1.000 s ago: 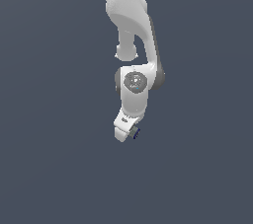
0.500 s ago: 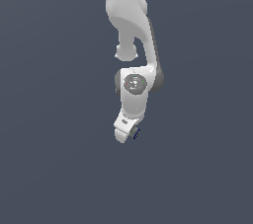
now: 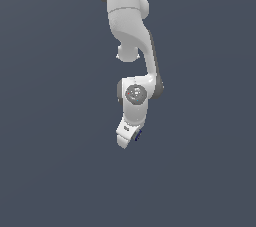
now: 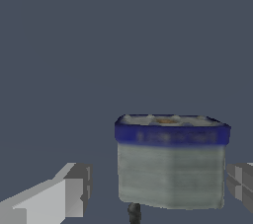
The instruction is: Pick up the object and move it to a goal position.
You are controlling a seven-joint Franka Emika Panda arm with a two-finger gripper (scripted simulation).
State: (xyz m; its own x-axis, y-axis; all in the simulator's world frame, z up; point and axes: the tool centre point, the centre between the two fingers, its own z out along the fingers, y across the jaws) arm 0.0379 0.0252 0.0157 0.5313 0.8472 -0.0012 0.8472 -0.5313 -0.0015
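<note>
A white robot arm reaches down over a plain grey-blue surface. Its pincer (image 4: 158, 188) stands released, fingers spread with gaps on either side of the object (image 4: 170, 164), a small grey-olive block with a dark blue end and thin stub.

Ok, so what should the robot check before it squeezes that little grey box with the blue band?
1. Small grey-olive blocky object with a dark blue band sits between the fingers: ok, wrist view shows one finger on each side.
2. White gripper open: ok, a gap shows between the pale finger and the block.
3. Other finger touching the block: cannot tell, it is cut off at the picture's edge.
4. Block upright: ok, blue band level.
5. Block seen from outside: not ok, only a dark blue speck peeks beside the gripper.
6. Goal position marked: cannot tell, nothing shows it.
</note>
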